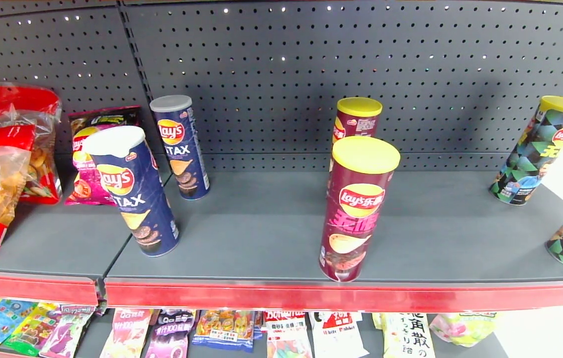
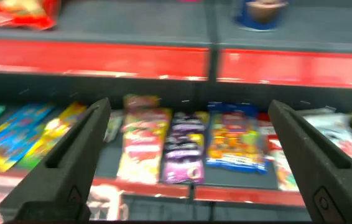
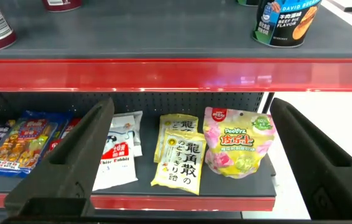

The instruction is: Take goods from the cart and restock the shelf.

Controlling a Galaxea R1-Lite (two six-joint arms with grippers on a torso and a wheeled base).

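Now, chip cans (image 1: 358,209) stand spaced along the shelf (image 1: 271,223), while the left gripper (image 2: 186,104) and right gripper (image 3: 191,102), jaws wide and empty, face packets (image 3: 182,152) just below it.

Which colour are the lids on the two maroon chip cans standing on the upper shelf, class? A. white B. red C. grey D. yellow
D: the front maroon can and the rear maroon can both carry a yellow lid, while the white and grey lids sit on the blue cans.
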